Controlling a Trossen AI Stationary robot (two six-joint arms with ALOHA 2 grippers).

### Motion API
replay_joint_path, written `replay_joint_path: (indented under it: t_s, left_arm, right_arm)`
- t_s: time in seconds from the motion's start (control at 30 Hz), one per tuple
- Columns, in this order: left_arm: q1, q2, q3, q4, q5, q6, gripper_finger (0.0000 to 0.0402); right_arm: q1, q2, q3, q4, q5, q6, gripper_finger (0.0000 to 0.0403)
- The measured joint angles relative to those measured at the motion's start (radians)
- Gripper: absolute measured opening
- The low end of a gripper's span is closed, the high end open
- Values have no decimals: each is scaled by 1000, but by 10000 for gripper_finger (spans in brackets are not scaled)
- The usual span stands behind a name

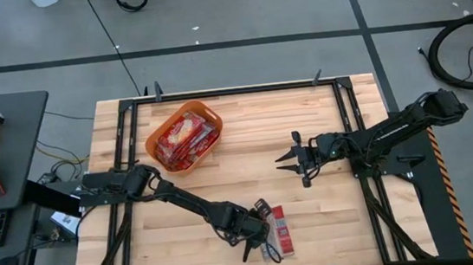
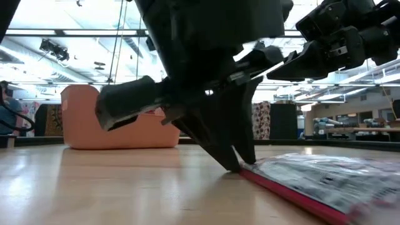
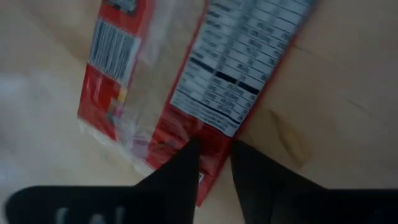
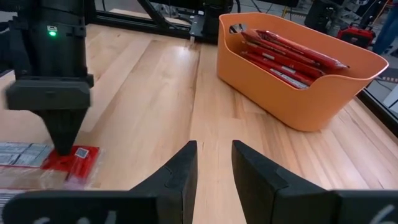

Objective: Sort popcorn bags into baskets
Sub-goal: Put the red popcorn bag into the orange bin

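basket: the orange tub (image 1: 184, 135) sat toward the back of the table (image 1: 329, 184), left of centre. It's the landmark for everything below.

bags in the basket: a stack of red popcorn packets (image 1: 187, 141) filled the tub. The right wrist view showed them lying one on top of another in the tub, which the overhead shot flattened into one red patch.

loose bag: one packet (image 1: 281, 231) lay flat on the wood, well in front of the basket and off to its right, near the table's front edge. From above it read as red with a pale end; the left wrist camera caught the printed side – nutrition panel and barcode (image 3: 113, 46).

left gripper: it (image 1: 261, 226) was down at the corner of that loose bag. In the left wrist view the two fingers (image 3: 180, 177) stood a narrow gap apart with the bag's red corner between them. The low view showed the tips on the table right at the bag's edge – whether they really had hold of it, can't tell.

right gripper: it (image 1: 289, 155) hung to the right of the basket, clear of the wood, fingers parted a little and holding nothing. Its own camera looked across at the tub and the left arm.
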Motion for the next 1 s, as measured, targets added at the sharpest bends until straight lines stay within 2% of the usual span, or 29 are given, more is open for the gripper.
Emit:
replay_joint_path:
  t_s: [0.13, 0.27, 0.47, 0.6, 0.77, 1.0]
  left_arm:
    - [6, 4, -2, -28, -98, -200, 45]
    - [40, 2, 0, -170, -139, -422, 8]
    - [87, -3, -3, -425, -171, -629, 6]
    - [109, -20, 2, -482, -145, -711, 4]
    - [134, -55, 68, -576, -123, -789, 3]
    - [154, -106, 81, -594, -121, -818, 2]
  right_arm:
    - [0, 0, 0, 0, 0, 0, 105]
    - [0, 0, 0, 0, 0, 0, 105]
    - [0, 0, 0, 0, 0, 0, 105]
    - [0, 0, 0, 0, 0, 0, 105]
    - [0, 0, 0, 0, 0, 0, 105]
    - [0, 0, 0, -1, 0, 0, 105]
